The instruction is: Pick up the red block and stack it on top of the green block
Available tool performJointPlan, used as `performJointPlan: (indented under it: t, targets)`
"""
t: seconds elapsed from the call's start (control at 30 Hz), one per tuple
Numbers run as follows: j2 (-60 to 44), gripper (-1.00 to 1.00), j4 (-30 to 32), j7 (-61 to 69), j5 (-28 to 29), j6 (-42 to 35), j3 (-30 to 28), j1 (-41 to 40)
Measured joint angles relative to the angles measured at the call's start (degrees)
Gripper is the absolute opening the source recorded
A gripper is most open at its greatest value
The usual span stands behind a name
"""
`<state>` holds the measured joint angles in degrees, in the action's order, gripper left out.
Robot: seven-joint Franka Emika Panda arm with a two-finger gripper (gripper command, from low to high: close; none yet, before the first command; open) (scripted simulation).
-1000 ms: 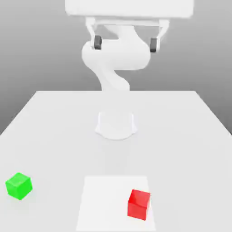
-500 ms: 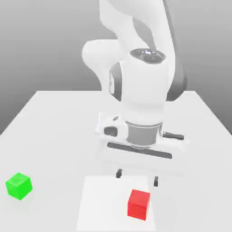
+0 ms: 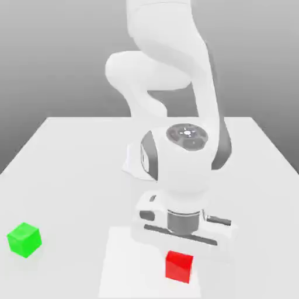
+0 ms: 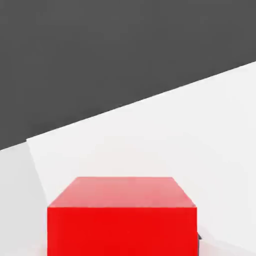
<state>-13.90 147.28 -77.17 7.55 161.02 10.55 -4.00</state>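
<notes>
Table [image 3: 70, 152]: white, flat
Gripper [image 3: 178, 248]: lower centre, low over red block [image 3: 178, 266], fingers pinching it; lift straight, keep cube square
Green block [image 3: 24, 239]: lower left, well apart, stacking target, approach from above

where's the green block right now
In the exterior view the green block sits on the table near its front left corner, well apart from the red block.

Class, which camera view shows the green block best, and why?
The exterior view: the green block sits whole and unobstructed on the table, toward that view's left. The hand view looks instead at the red block close up.
</notes>
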Motion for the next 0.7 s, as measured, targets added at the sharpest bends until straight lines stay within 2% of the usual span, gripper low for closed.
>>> performJointPlan:
  t: [0.1,0.33,0.47,0.63,0.67,0.7]
  targets:
    - [5.2,-1.00,0.7,1.8,-3.1,-4.5,0.5,-1.6]
    - [7.9,-1.00,-0.2,-2.3,-6.4,-8.1,-10.6,-12.9]
    - [9.1,-1.00,-1.3,-5.5,-8.3,-10.2,-17.5,-23.4]
    - [0.5,-1.00,-2.7,-5.0,-12.3,-3.2,-18.2,-26.9]
    - [-0.5,1.00,-2.8,-4.8,-12.6,-2.2,-17.9,-27.2]
    - [-0.5,1.00,-2.8,-4.8,-12.6,-2.2,-17.9,-27.2]
